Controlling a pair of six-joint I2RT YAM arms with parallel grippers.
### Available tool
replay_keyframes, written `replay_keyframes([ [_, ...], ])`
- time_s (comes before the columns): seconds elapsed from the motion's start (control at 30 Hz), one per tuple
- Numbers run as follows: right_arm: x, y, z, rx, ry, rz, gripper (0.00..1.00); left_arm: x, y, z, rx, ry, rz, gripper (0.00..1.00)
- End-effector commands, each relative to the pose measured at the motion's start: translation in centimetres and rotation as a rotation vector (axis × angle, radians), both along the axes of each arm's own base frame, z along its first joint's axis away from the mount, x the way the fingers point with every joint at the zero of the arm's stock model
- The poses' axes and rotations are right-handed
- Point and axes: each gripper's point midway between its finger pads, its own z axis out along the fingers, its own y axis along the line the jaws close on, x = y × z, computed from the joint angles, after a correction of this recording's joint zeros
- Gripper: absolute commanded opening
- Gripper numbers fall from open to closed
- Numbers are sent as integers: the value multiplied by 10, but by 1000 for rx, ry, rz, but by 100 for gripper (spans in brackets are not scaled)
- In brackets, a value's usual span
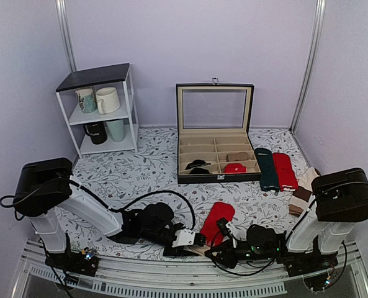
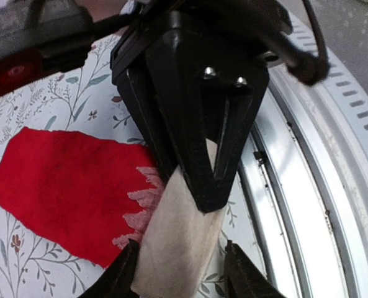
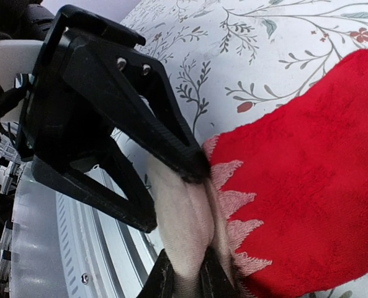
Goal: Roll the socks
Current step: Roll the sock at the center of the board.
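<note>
The red socks lie flat near the table's front edge, their beige end toward the arms. A pink zigzag border joins the red body to the beige end. My right gripper is shut on that beige end, pinching it into a fold. My left gripper is open, its fingers straddling the same beige end from the opposite side, with a gap at one finger. In the top view the left gripper and right gripper face each other closely.
An open black compartment case stands behind the socks. A dark green sock, a plain red sock and striped beige-brown socks lie at the right. A white shelf with mugs stands back left. A metal rail runs along the near edge.
</note>
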Motion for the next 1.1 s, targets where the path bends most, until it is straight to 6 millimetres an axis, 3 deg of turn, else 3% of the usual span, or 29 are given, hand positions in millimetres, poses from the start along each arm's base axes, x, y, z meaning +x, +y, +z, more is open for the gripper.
replay_keyframes([
  [0.0, -26, -71, -88, -396, 128, 50, 12, -1, -5, -6, 26, 5, 2, 34],
  [0.1, -25, -71, -88, -394, 129, 50, 12, -3, -5, -10, 52, 27, -2, 16],
  [0.27, -24, -72, -89, -398, 132, 45, 13, -3, -4, -13, 91, 68, 20, 0],
  [0.33, -22, -73, -87, -397, 123, 36, 15, -4, -2, -17, 117, 100, 33, 0],
  [0.47, -13, -70, -74, -388, 67, 10, 32, -7, 8, -32, 200, 197, 93, 0],
  [0.6, 6, -66, -45, -368, -59, -29, 44, -10, 24, -50, 301, 288, 168, 0],
  [0.8, 31, -64, 10, -319, -310, -60, 49, -17, 37, -58, 409, 409, 224, 0],
  [0.93, 22, -53, 41, -249, -497, -2, 50, -19, 37, -58, 448, 465, 233, 0],
  [1.07, 5, -36, 52, -239, -640, 99, 50, -18, 38, -60, 460, 491, 228, 0],
])
